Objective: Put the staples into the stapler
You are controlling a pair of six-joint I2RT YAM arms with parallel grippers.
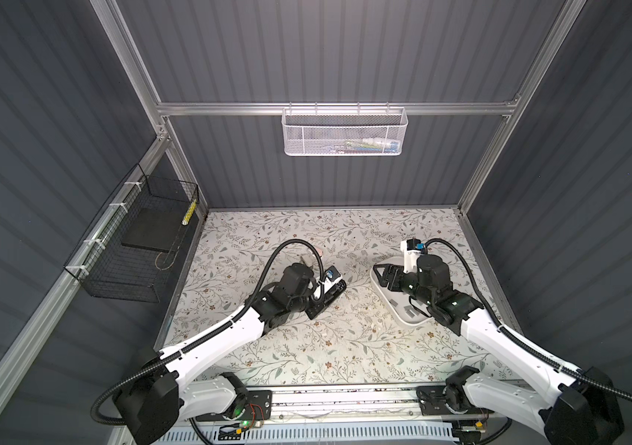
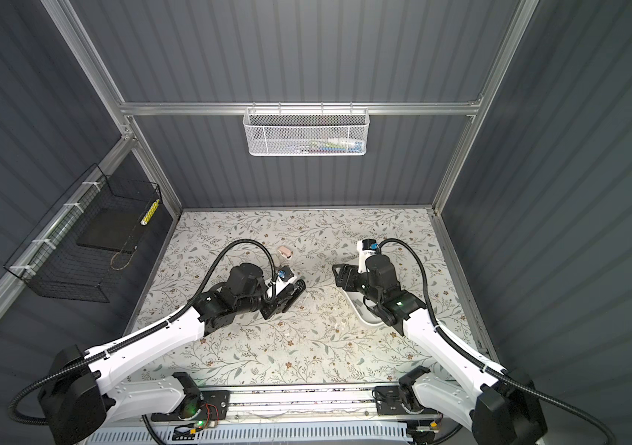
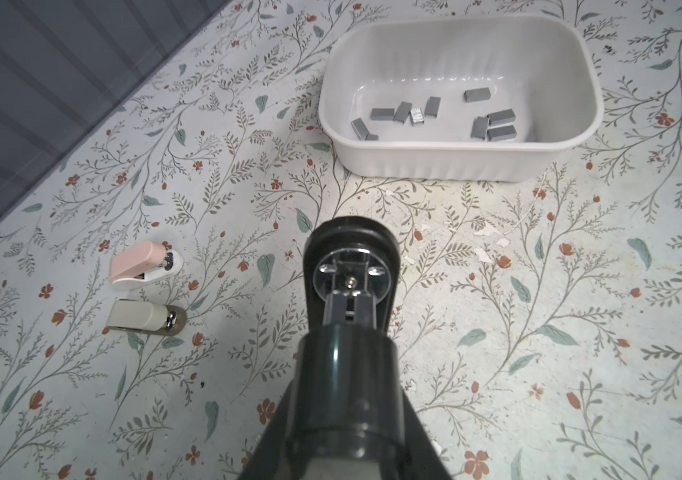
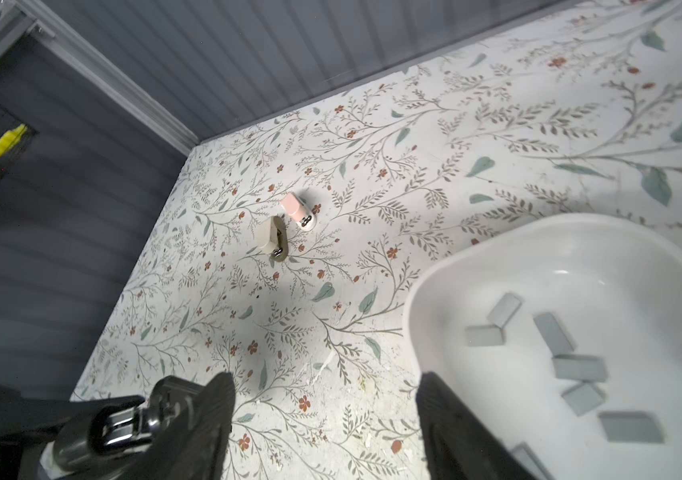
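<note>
I think my job right now is to pick one strip of the staples (image 3: 500, 117) out of the white tub (image 3: 447, 166). My right gripper (image 4: 324, 386) has its jaws apart, and nothing is between them. In a top view it hangs over the tub's 11 o'clock corner, right by the rim.

The staples lie loose on the tub's floor, and some touch each other. They are near my right gripper, at about its 5 o'clock (my own arm hides most of them from above).

To do this well, I should choose a strip that lies alone, and one does sit away from the others. I should turn my jaws so they close on its two long sides. Then I come straight down and keep clear of the tub's wall. A soft squeeze seems best, because a strip could tip or snap.

My left gripper (image 1: 332, 296) is clamped tight on the black stapler (image 3: 349, 266). From there the tub sits at about 3 o'clock, with bare table between. I cannot tell if the stapler is open for loading.
</note>
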